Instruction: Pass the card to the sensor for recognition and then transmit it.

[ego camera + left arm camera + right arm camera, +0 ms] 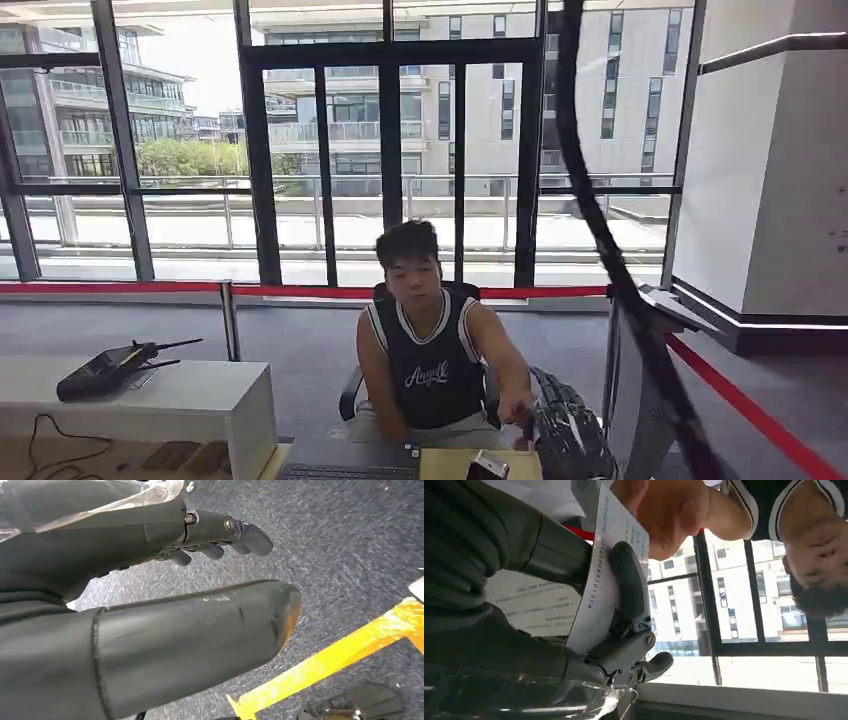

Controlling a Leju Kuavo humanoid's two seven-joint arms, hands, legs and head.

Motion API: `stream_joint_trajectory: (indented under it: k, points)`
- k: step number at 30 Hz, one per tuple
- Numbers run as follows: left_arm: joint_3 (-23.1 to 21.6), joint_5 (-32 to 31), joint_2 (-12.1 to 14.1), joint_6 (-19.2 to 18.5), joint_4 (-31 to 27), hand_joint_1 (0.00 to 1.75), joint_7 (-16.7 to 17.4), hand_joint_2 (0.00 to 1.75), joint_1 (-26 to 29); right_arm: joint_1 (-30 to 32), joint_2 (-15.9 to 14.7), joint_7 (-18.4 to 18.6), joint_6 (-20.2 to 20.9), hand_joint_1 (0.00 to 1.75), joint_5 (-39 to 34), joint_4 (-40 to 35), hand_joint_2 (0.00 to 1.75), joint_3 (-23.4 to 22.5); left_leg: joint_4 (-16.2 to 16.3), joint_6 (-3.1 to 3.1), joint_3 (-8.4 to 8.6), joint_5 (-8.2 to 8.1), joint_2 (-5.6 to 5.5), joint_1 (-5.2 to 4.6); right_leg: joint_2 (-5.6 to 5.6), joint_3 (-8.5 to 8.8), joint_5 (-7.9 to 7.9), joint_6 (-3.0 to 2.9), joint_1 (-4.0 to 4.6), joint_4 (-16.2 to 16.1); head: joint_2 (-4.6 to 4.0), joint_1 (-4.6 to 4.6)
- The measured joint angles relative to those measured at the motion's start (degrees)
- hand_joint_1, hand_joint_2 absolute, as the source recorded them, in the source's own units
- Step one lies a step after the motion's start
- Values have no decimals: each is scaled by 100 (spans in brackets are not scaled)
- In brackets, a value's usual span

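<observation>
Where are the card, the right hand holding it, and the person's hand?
card (591, 615), right wrist view, on its printed face.
right hand (624, 630), right wrist view, on the fingers across the card.
person's hand (664, 515), right wrist view, on the palm.

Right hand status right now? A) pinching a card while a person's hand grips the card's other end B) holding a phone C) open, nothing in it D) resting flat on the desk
A: in the right wrist view the right hand pinches the card, and a person's hand grips its far end.

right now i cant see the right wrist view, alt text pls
The right robot hand pinches a white printed card while a person's hand grasps the card's far end. Behind them are tall windows and buildings.
</observation>
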Motion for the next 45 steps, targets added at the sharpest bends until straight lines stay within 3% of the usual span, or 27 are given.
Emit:
stream_joint_trajectory:
  k: [8, 9, 10, 11, 12, 13, 20, 21, 27, 34, 36, 37, 41, 45]
  points:
    - [-155, -81, 0, -87, -9, 0, 37, 0, -93, -391, 524, 28, 66, 169, 164, 829, 175, 280, 0, 0, -2, 0, 0, 0, 1, -4, 0, 0, -1, -1, 0, -2]
    - [-175, -81, 0, -90, -11, 0, 37, 0, -103, -420, 567, 28, 64, 138, 184, 908, 175, 298, 0, 0, -2, 0, 1, 0, 1, -4, 0, 0, 0, -1, 0, 0]
    - [-195, -81, 0, -90, -11, 0, 37, 0, -110, -442, 625, 28, 59, 124, 197, 997, 175, 319, 0, 0, -2, 0, 1, 0, 0, -4, 0, 0, 0, -1, 0, 0]
    - [-214, -79, 0, -87, -13, 0, 37, 0, -114, -458, 671, 20, 57, 87, 208, 1071, 175, 346, 0, 0, -2, 0, 0, 0, 0, -4, 0, 0, 0, -1, 0, 0]
    - [-223, -77, 0, -81, -13, 0, 37, 0, -114, -467, 722, 17, 57, 33, 210, 1146, 175, 370, 0, 0, -2, 0, 0, 0, 0, -4, 0, 0, 0, -1, 0, 0]
    - [-223, -68, 0, -79, -13, 0, 37, 0, -115, -467, 761, 15, 55, 0, 210, 1196, 175, 387, 0, 0, -2, 0, 0, 0, 1, -5, 0, 0, 0, -1, 0, 0]
    - [-254, -18, 0, -79, -13, 0, 50, 0, -131, -478, 962, 22, -55, 0, 197, 1572, 175, 481, 0, 0, -1, 0, 0, 0, 1, -5, 0, 0, 0, -1, 0, 0]
    - [-256, -15, 0, -76, -13, 0, 52, 0, -131, -483, 984, 20, -76, 0, 188, 1622, 0, 494, 0, 0, -1, 0, 0, 0, 1, -5, 0, 0, 0, -1, 0, 0]
    - [-260, 24, 0, -26, -13, 0, 50, 0, -121, -515, 1028, 4, -289, 0, 22, 1784, 0, 529, 1, 0, -1, 0, 0, 0, 1, -5, 0, 0, 0, -1, 0, 0]
    - [-258, 142, 0, 96, -13, 0, 15, 0, -64, -480, 971, -370, -551, 0, -685, 1753, 0, 444, 2, 0, 1, 0, 1, 0, 2, -6, 0, 0, 0, -2, 0, 0]
    - [-258, 230, 0, 149, -13, 0, 13, 0, -33, -345, 914, -571, -470, 0, -1245, 1567, 0, 330, 2, 0, 4, 0, 1, 0, 2, -5, 0, 0, 0, -3, 0, 0]
    - [-258, 266, 0, 173, -13, 0, 11, 0, -16, -248, 879, -606, -404, 0, -1487, 1441, 175, 282, 2, 0, 5, -1, 1, 0, 2, -4, 0, 0, 0, -3, 0, 0]
    - [-256, 400, 2, 240, -13, 0, 7, 0, 62, 335, 627, -638, 14, 0, -2562, 780, 175, 155, 2, 0, 8, -1, 0, 0, 1, 0, 0, 0, 0, -7, 0, 0]
    - [-256, 526, 13, 310, -13, 0, 4, 0, 151, 1009, 300, -682, 273, 0, -3182, 14, 175, 53, 2, 0, 7, -3, 1, -1, 3, -2, 0, 0, 0, -8, 0, -2]
